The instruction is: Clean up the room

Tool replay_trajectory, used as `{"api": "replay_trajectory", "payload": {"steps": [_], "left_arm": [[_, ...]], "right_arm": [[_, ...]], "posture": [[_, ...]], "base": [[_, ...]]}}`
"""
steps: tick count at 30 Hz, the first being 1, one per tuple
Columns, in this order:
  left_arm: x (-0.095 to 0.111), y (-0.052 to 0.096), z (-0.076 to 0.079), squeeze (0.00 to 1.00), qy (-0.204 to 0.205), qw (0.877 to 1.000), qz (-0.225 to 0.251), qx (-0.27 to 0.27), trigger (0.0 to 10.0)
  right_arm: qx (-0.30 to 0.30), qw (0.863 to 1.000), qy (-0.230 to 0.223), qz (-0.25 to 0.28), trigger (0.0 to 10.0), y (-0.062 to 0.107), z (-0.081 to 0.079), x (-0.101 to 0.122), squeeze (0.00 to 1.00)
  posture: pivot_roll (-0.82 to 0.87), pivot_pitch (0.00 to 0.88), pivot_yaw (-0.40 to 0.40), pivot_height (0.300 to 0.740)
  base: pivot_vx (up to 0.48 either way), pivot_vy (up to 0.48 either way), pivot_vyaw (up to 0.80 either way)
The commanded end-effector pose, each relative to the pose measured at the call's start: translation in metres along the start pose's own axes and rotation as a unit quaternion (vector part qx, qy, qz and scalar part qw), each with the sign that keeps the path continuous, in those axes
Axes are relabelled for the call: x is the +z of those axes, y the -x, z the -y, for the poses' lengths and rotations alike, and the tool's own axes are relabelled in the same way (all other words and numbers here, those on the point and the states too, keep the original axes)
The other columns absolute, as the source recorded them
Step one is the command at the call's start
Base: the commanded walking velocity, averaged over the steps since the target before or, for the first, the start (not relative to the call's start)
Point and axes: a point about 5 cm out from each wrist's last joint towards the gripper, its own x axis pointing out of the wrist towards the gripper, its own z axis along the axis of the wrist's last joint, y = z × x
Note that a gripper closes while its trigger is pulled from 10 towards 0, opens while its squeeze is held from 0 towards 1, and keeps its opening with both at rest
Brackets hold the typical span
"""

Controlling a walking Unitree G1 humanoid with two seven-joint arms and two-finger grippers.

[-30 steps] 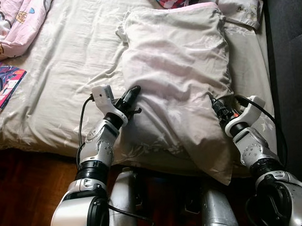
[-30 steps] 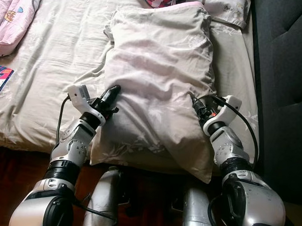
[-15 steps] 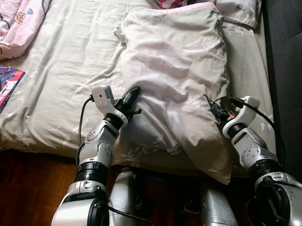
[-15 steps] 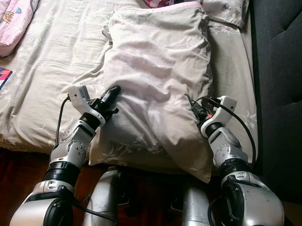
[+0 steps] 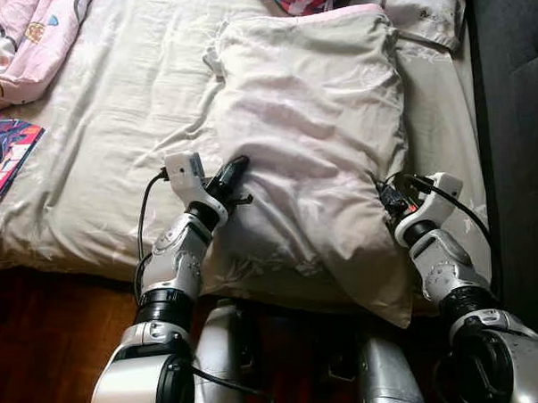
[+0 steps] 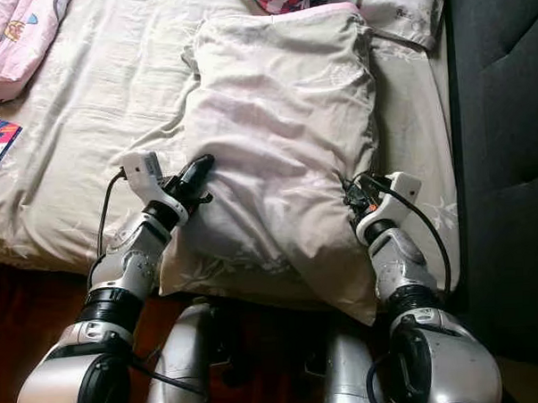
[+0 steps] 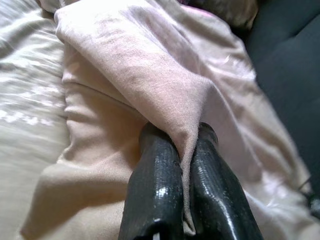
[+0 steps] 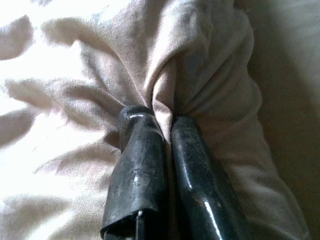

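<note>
Left eye view shows you a big pillow lying on the bed, right in front of the robot. The pillow's long way runs from the robot across the bed toward its far side. Its near end hangs a little over the bed's edge, between the two arms.

Your left hand is at the pillow's left side, about halfway along it. In the left wrist view you can see its two black fingers pressed together with a fold of pillow cloth pinched between them. So that hand is closed on the pillow.

Your right hand is at the pillow's right side, a bit nearer the robot than the left one. The right wrist view shows the same thing: both fingers squeezed on a bunched fold of the cloth.

So you hold the pillow at both sides, one hand on each, and the pillow lies between them. Neither arm is much closer; they share it. If you mean to put it in its place, the way to go looks like straight ahead, up toward the small pillow at the top right of the bed. Lift both hands together, or the loose cloth may slip.

A book lies on the far left of the bed, well away from both hands, beside a pink blanket.
</note>
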Motion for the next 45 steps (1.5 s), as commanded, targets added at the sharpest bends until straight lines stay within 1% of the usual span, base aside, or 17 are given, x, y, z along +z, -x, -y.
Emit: {"api": "replay_trajectory", "payload": {"steps": [1,4,6,7,9,15,22,27,28,32,36,37,39,40,42,43,45], "left_arm": [[-0.014,0.001,0.005,0.00,-0.029,0.999,-0.030,-0.005,10.0],[-0.022,0.000,-0.003,0.00,-0.076,0.994,-0.071,0.038,10.0],[-0.022,0.000,-0.003,0.00,-0.076,0.994,-0.071,0.038,10.0],[-0.022,-0.004,-0.006,0.00,-0.094,0.990,-0.087,0.056,10.0],[-0.021,-0.007,-0.006,0.00,-0.101,0.988,-0.098,0.060,10.0],[-0.016,-0.016,-0.001,0.00,-0.049,0.993,-0.081,0.067,10.0],[-0.016,-0.013,-0.007,0.00,-0.043,0.993,-0.072,0.081,10.0],[-0.018,-0.013,-0.007,0.00,-0.042,0.993,-0.073,0.082,10.0],[-0.013,-0.015,-0.005,0.00,-0.035,0.994,-0.058,0.081,10.0],[0.003,-0.027,0.005,0.00,-0.008,0.998,-0.015,0.067,10.0],[0.008,-0.035,0.016,0.00,-0.003,0.999,-0.011,0.050,10.0],[0.011,-0.044,0.032,0.00,-0.002,1.000,-0.010,0.023,10.0],[0.013,-0.050,0.047,0.00,-0.041,0.999,-0.020,-0.020,10.0],[0.017,-0.054,0.055,0.00,-0.053,0.998,-0.016,-0.035,10.0],[0.019,-0.056,0.057,0.00,-0.044,0.998,-0.011,-0.039,10.0],[0.026,-0.060,0.066,0.00,-0.034,0.998,0.000,-0.061,10.0],[0.032,-0.064,0.078,0.00,-0.043,0.995,0.009,-0.094,10.0]], "right_arm": [[-0.009,0.998,-0.001,-0.059,0.0,0.007,0.000,-0.034,0.00],[-0.025,0.999,0.008,-0.023,0.0,0.004,0.001,-0.022,0.00],[-0.025,0.999,0.008,-0.023,0.0,0.004,0.001,-0.022,0.00],[-0.039,0.999,0.024,0.001,0.0,0.002,0.001,-0.012,0.00],[-0.046,0.998,0.027,0.021,0.0,0.001,0.001,-0.003,0.00],[-0.051,0.998,0.026,0.034,0.0,0.000,0.002,0.004,0.00],[-0.066,0.997,0.029,0.022,0.0,0.006,0.011,-0.007,0.00],[-0.079,0.995,0.037,0.046,0.0,0.006,0.014,0.003,0.00],[-0.088,0.993,0.045,0.068,0.0,0.005,0.014,0.012,0.00],[-0.110,0.979,0.076,0.151,0.0,0.004,0.011,0.047,0.00],[-0.123,0.968,0.087,0.199,0.0,0.006,0.011,0.067,0.00],[-0.133,0.954,0.100,0.248,0.0,0.010,0.011,0.088,0.00],[-0.139,0.942,0.101,0.287,0.0,0.015,0.012,0.103,0.00],[-0.151,0.926,0.116,0.325,0.0,0.023,0.015,0.118,0.00],[-0.152,0.922,0.118,0.337,0.0,0.026,0.015,0.123,0.00],[-0.161,0.908,0.128,0.364,0.0,0.033,0.017,0.133,0.00],[-0.171,0.891,0.139,0.396,0.0,0.042,0.019,0.143,0.00]], "posture": [[0.13,0.431,0.054,0.641],[0.13,0.431,0.056,0.641],[0.13,0.431,0.056,0.641],[0.13,0.430,0.056,0.641],[0.12,0.428,0.056,0.641],[0.11,0.424,0.060,0.641],[0.12,0.423,0.051,0.641],[0.11,0.419,0.053,0.641],[0.11,0.416,0.053,0.641],[0.10,0.410,0.051,0.641],[0.08,0.402,0.051,0.641],[0.06,0.399,0.053,0.641],[0.05,0.397,0.053,0.641],[0.04,0.395,0.055,0.641],[0.03,0.394,0.056,0.641],[0.02,0.394,0.057,0.641],[0.02,0.393,0.058,0.641]], "base": [[0.000,0.000,0.00],[0.000,0.000,0.00],[0.000,0.000,0.00],[0.000,0.000,0.00],[0.000,0.000,0.00],[0.000,0.000,0.00],[0.000,0.000,0.00],[0.000,0.000,0.00],[0.000,0.000,0.00],[0.000,0.000,0.00],[0.000,0.000,0.00],[0.000,0.000,0.00],[0.000,0.000,0.00],[0.000,0.000,0.00],[0.000,0.000,0.00],[0.000,0.000,0.00],[0.000,0.000,0.00]]}}
